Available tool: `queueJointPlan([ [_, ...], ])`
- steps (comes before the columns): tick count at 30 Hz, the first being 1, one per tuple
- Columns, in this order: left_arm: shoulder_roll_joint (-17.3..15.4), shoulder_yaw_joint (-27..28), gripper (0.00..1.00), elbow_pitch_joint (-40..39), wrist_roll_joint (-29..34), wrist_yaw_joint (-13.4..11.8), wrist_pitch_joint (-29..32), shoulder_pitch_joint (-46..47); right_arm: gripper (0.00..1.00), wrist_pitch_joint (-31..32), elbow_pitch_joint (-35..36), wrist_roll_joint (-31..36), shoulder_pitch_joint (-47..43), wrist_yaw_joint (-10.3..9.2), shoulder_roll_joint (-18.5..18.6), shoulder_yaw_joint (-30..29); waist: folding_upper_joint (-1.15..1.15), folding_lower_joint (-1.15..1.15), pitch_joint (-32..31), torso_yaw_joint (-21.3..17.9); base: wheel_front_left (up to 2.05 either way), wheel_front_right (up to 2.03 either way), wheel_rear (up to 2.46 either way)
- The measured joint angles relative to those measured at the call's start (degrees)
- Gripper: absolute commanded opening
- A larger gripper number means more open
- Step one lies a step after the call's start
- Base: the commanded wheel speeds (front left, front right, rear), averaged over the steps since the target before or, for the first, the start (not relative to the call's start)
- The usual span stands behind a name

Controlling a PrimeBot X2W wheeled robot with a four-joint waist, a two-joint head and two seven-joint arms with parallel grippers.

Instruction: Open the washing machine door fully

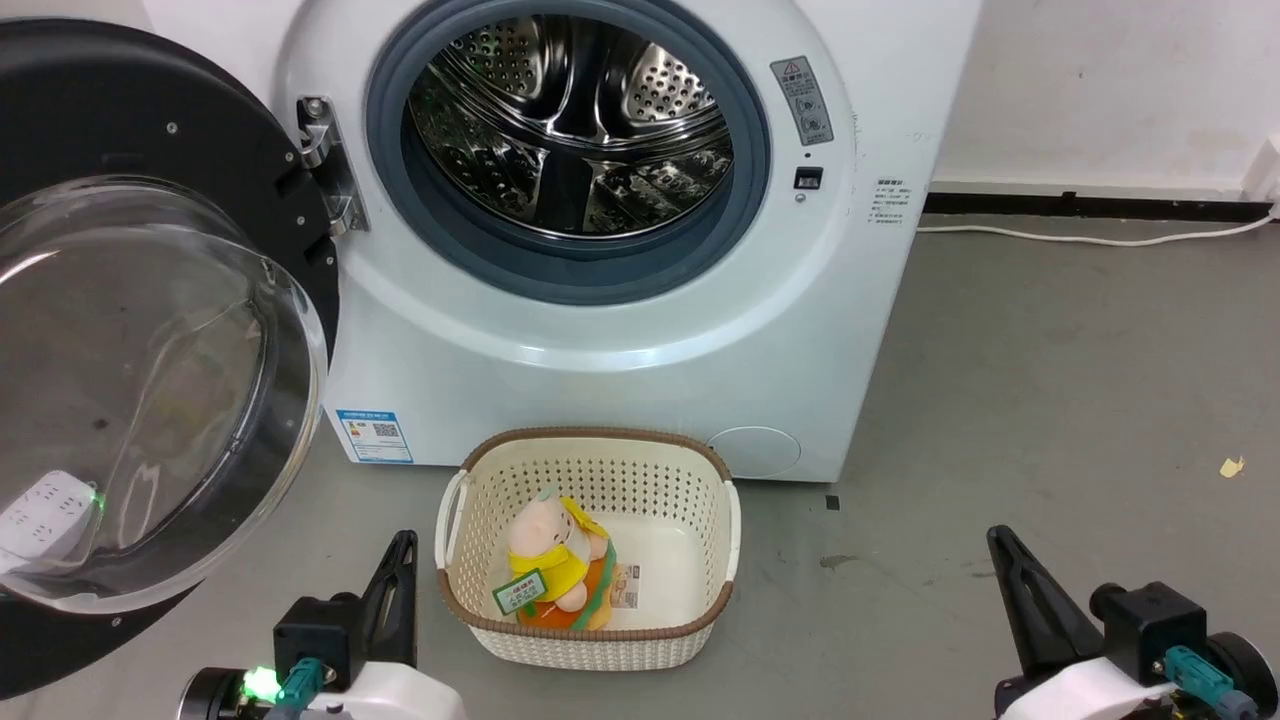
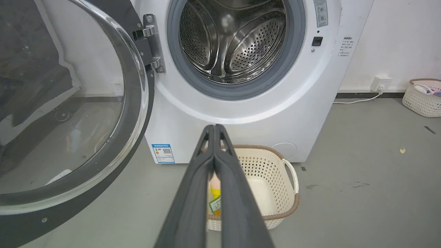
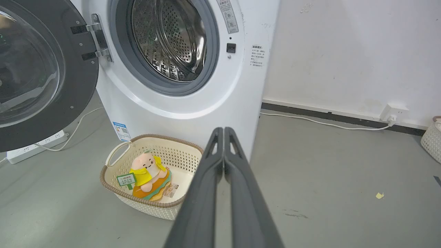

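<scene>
The washing machine (image 1: 640, 370) is a white front-loader; its steel drum (image 1: 570, 120) and grey gasket are exposed. The washing machine door (image 1: 150, 380), glossy black with a bulging clear glass bowl, stands swung wide out to the left on its metal hinge (image 1: 328, 165). The same door (image 2: 69, 113) shows in the left wrist view and again (image 3: 38, 75) in the right wrist view. My left gripper (image 1: 403, 545) rests low at the lower left, shut and holding nothing, clear of the door. My right gripper (image 1: 995, 540) sits at the lower right, also shut and empty.
A cream perforated basket (image 1: 590, 630) with a plush toy (image 1: 555, 575) stands on the grey floor in front of the machine, between my grippers. A white power strip (image 3: 38, 148) lies under the door. A white cable (image 1: 1080, 238) runs along the wall. Another basket (image 2: 423, 98) stands far right.
</scene>
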State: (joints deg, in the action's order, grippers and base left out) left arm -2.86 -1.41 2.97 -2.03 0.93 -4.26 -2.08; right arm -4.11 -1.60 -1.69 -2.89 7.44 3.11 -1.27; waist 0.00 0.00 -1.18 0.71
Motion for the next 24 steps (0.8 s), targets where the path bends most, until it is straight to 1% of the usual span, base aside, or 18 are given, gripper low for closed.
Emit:
queueJointPlan([
  [24, 0.0, 0.7, 0.00, -1.8, 1.0, -0.5, 2.7, 0.9, 0.00, 2.7, 0.8, 0.8, 1.3, 0.00, 0.0, 0.8, 0.00, 0.00, 0.8, -0.5, 0.00, 0.00, 0.00],
])
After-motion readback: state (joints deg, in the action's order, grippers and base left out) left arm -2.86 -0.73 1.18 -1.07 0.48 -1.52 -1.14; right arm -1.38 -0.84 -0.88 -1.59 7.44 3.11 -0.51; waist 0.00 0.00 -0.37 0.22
